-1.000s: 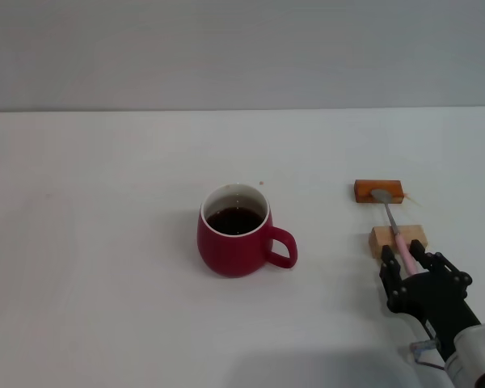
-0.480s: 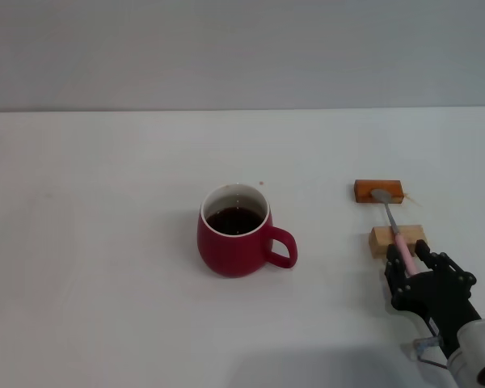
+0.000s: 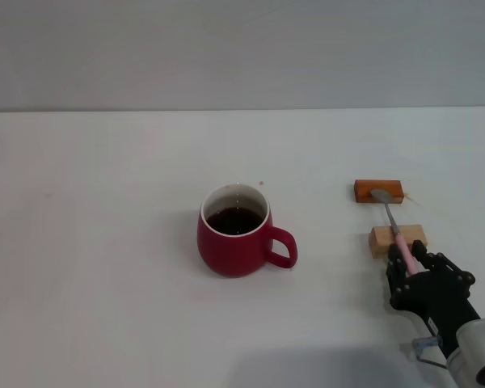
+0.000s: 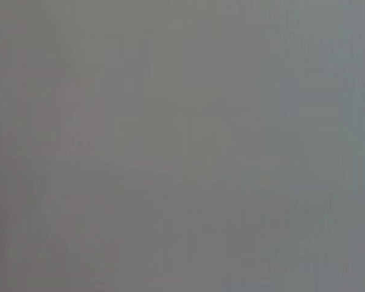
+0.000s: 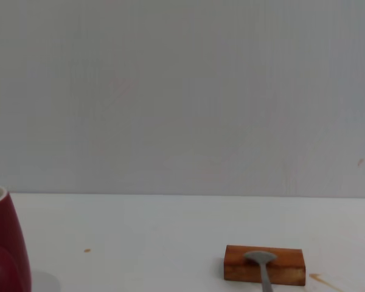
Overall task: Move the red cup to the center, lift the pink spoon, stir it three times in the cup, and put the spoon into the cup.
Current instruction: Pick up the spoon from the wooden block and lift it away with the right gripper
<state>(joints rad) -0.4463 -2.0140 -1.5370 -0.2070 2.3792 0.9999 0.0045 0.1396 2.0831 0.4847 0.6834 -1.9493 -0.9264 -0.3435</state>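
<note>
Centrally on the white table [image 3: 105, 242] we find the red cup [image 3: 234, 242], upright, its loop handle pointing toward 3 o'clock and a dark liquid visible inside its white interior. In the right wrist view only a slice of the cup's red wall [image 5: 6, 243] shows at the frame edge.

Well apart from the cup, at roughly 3 o'clock from it, we find the pink spoon [image 3: 394, 226]. Its grey bowl rests on the orange-brown block [image 3: 378, 191], and its stem runs back toward 6 o'clock across the tan block [image 3: 398, 239], which sits just beside the first block on the near side. The right wrist view confirms the grey bowl lying on top of the orange-brown block [image 5: 264, 264].

We note the right gripper [image 3: 411, 260] at the spoon's pink handle end, just on the near side of the tan block. Its black fingers [image 3: 398, 267] stand narrowly on either side of the handle; we cannot tell whether they actually clamp it.

The left gripper appears in none of our views; the left wrist view shows only a uniform grey field.
</note>
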